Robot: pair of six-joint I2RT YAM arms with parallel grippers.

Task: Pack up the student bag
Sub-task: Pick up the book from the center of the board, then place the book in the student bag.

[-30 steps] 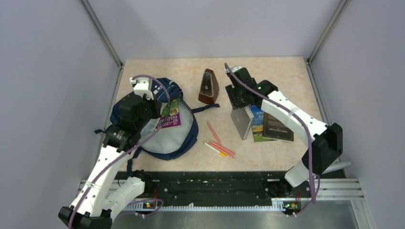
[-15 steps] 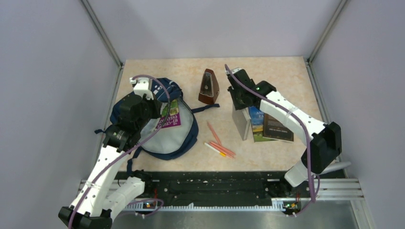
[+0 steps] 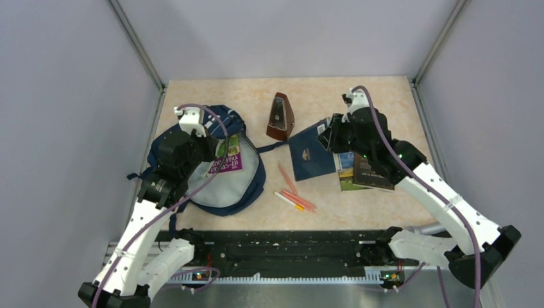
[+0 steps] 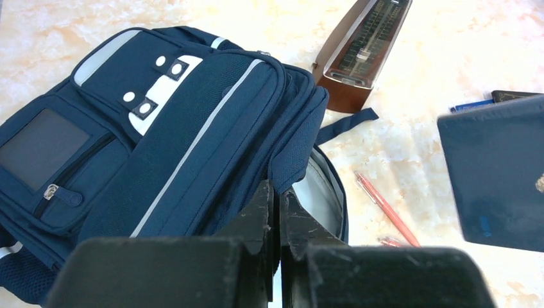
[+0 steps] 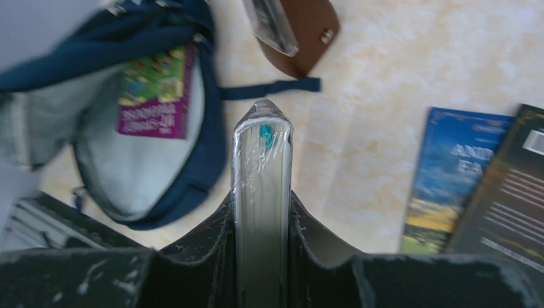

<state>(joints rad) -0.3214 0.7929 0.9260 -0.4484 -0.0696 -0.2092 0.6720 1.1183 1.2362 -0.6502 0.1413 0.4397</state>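
The student bag lies open at the left of the table, its pale grey lining showing, with a purple and green book inside. My left gripper is shut on the bag's upper flap and holds the opening up. My right gripper is shut on a navy blue book and holds it above the table, right of the bag. In the right wrist view the book's page edge stands between the fingers, with the bag to the left.
A brown metronome stands at the back centre. Several red and orange pens lie between bag and books. Two more books lie flat at the right. The bag's strap trails toward the metronome.
My right gripper has lifted the navy book off the pile, turned it so its cover faces up, and the right arm has swung round. The left gripper still holds the flap.
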